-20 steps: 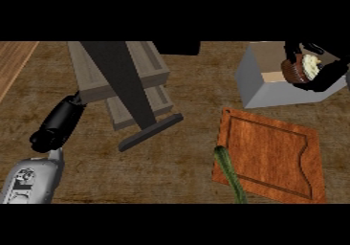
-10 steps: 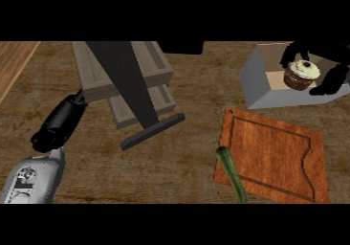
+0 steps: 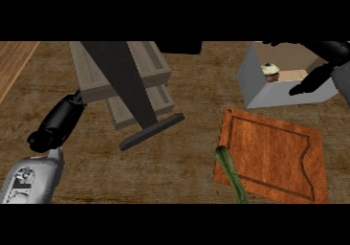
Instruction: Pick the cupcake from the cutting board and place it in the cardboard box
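The cupcake (image 3: 271,72), with a brown wrapper and pale frosting, stands upright inside the cardboard box (image 3: 277,94) at the upper right. My right hand (image 3: 324,67) hangs over the box's right side, open, with its fingers spread apart from the cupcake. The wooden cutting board (image 3: 273,153) lies below the box with a green cucumber partly on it. My left hand (image 3: 56,125) rests at the left above the counter, fingers straight and holding nothing.
A green cucumber (image 3: 231,174) lies along the cutting board's left edge. A wooden block with a long dark bar across it (image 3: 128,81) stands in the upper middle. A lighter wood strip (image 3: 12,62) runs along the far left.
The right hand held the cupcake over the box; it has opened and drawn away to the right, leaving the cupcake standing inside the box. The left hand has not moved.
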Motion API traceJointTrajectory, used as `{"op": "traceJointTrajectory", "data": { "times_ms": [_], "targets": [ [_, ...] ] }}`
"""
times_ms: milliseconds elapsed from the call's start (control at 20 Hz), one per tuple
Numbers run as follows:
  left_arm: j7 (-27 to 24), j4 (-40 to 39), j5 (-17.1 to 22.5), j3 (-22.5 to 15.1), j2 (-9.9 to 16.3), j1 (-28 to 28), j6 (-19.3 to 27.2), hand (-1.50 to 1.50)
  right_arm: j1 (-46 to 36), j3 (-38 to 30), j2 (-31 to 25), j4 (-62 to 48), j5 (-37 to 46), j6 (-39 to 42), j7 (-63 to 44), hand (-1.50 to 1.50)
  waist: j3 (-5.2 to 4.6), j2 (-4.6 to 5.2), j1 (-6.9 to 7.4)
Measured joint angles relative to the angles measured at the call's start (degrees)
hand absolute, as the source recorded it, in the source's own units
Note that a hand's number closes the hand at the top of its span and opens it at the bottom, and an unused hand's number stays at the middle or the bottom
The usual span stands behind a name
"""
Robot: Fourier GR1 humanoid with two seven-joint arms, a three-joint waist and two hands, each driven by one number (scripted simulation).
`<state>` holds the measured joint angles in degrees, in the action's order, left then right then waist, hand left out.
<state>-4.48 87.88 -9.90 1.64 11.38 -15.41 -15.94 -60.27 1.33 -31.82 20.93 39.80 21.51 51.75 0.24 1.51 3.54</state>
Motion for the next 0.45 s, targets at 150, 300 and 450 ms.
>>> {"op": "traceJointTrajectory", "data": {
  "times_ms": [150,300,450],
  "targets": [
    [0.05,-0.03,-0.26,-0.25,-0.26,-0.06,0.23,0.00,-1.43,-5.71,1.32,-3.97,-7.28,3.89,-3.42,-1.50,0.02,0.03,0.06],
    [0.24,0.07,-0.40,-0.32,-0.42,0.04,0.43,0.00,-3.44,-10.43,0.67,-7.94,-12.99,8.51,-8.42,-1.50,-0.01,-0.02,0.08],
    [0.13,0.25,-0.39,-0.40,-0.43,0.09,0.35,0.00,-5.29,-14.47,-1.23,-11.29,-17.47,12.01,-13.43,-1.50,0.00,0.26,0.51]
  ]
}}
